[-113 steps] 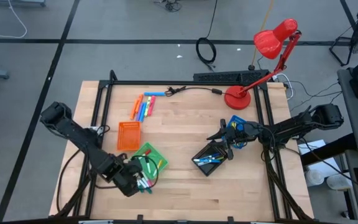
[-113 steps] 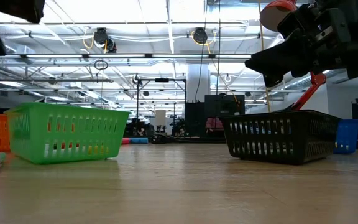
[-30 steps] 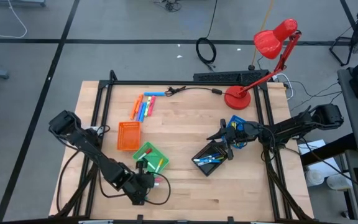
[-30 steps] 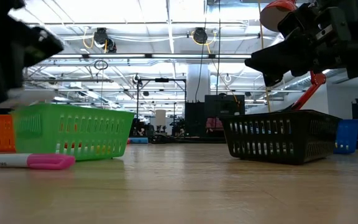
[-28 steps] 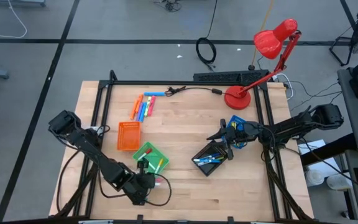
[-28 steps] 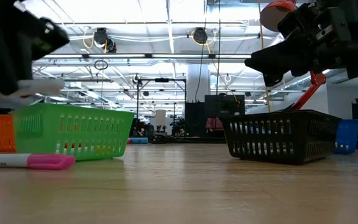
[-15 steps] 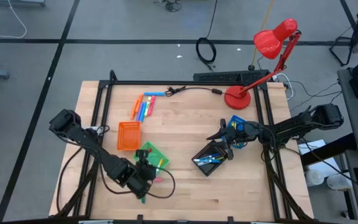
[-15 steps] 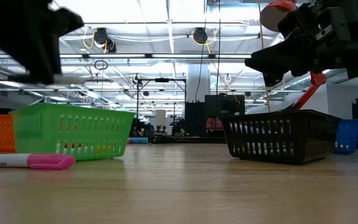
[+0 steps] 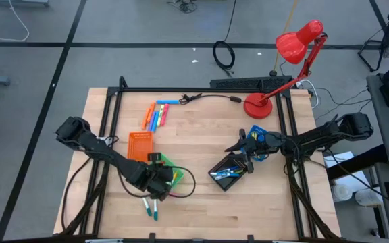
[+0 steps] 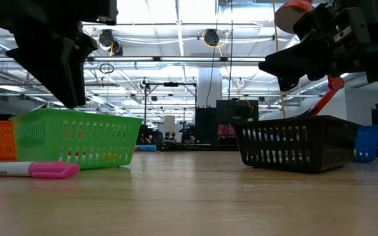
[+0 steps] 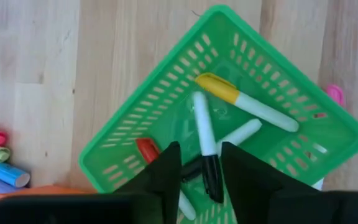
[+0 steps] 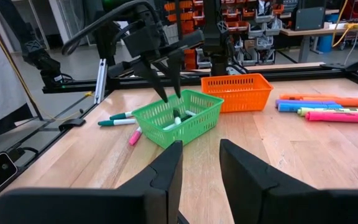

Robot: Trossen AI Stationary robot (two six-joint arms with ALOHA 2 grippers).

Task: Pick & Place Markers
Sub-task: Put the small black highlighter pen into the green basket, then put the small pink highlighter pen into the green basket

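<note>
My left gripper point(image 9: 159, 178) hangs open over the green tray point(image 9: 172, 173), fingers pointing down point(image 12: 170, 94). Straight below the gap between its fingers, inside the green tray point(image 11: 166, 118), lies a white marker with a black cap point(image 11: 204, 140). A yellow-capped marker point(image 11: 244, 103) and a red-capped one point(image 11: 146, 149) lie beside it. Loose markers rest on the table: a coloured group point(image 9: 157, 115) at the far side, two green ones point(image 9: 150, 208) and a pink one point(image 10: 31, 170) near the tray. My right gripper point(image 12: 200, 163) waits open and level over the black tray point(image 9: 228, 172).
An orange tray point(image 9: 139, 146) stands beside the green one and a blue tray point(image 9: 257, 134) beyond the black one. A red desk lamp point(image 9: 269, 81) and a black cable point(image 9: 211, 98) are at the far edge. Bare wood lies between the two arms.
My left gripper has gone from the table's near edge toward the far edge, tipping further down, and now stands over the green tray. The white marker it carried no longer hangs under it. The two green markers where it stood are uncovered.
</note>
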